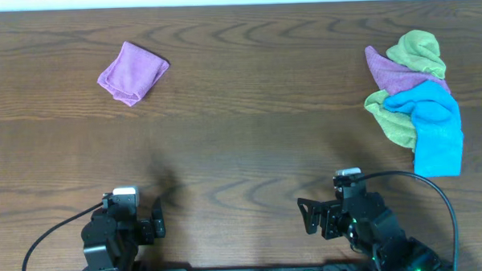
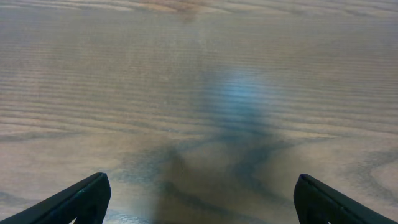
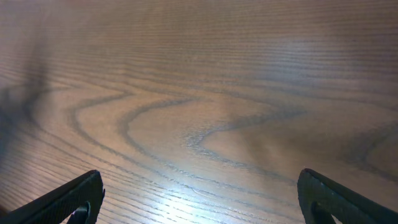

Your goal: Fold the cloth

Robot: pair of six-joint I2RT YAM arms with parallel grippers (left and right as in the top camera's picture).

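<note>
A lilac cloth [image 1: 132,72] lies in a small folded bundle at the far left of the wooden table [image 1: 249,127]. A second purple cloth [image 1: 393,74] lies crumpled in a pile at the far right. My left gripper [image 1: 137,217] sits at the near edge, open and empty; the left wrist view [image 2: 202,193] shows only bare wood between its fingers. My right gripper [image 1: 330,214] sits at the near edge right of centre, open and empty; the right wrist view [image 3: 202,190] shows only wood. Both grippers are far from the cloths.
The pile at the far right also holds olive-green cloths [image 1: 419,50] and a bright blue cloth [image 1: 435,129], overlapping the purple one. Black cables loop beside both arm bases along the near edge.
</note>
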